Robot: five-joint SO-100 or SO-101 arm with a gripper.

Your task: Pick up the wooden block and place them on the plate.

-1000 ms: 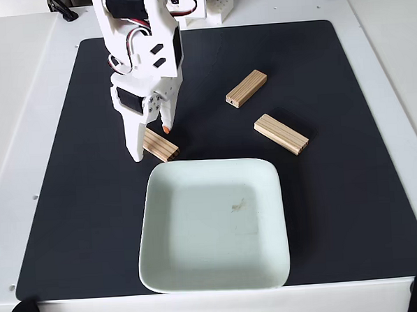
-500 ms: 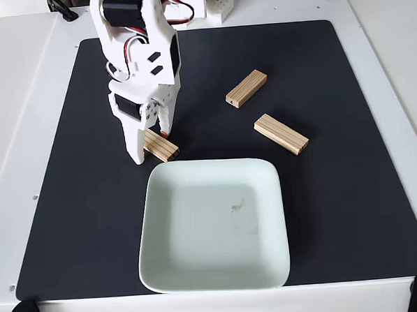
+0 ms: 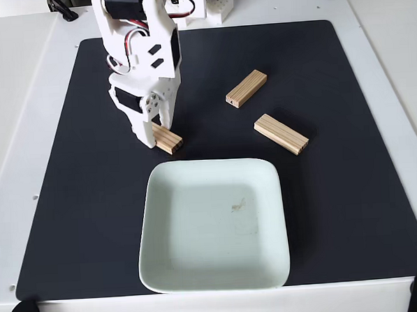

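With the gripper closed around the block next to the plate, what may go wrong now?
1. The gripper holds the wooden block near its middle, but the block may still tilt or slip when lifted.
2. The plate lies just below the block in the fixed view; a low carry might catch its raised rim.
3. The grasp is partly hidden by the arm, so it may be looser than it looks.

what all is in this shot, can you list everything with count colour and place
wooden blocks: three in view, light pine; one at the gripper just above the plate's upper left corner, one mid-mat, one right of centre
plate: one, pale mint green, lower middle of the mat, no blocks on it, small brownish speck inside
mat: one, black, covering most of the white table
arm: one, white, upper left
gripper: closed around the left block's middle
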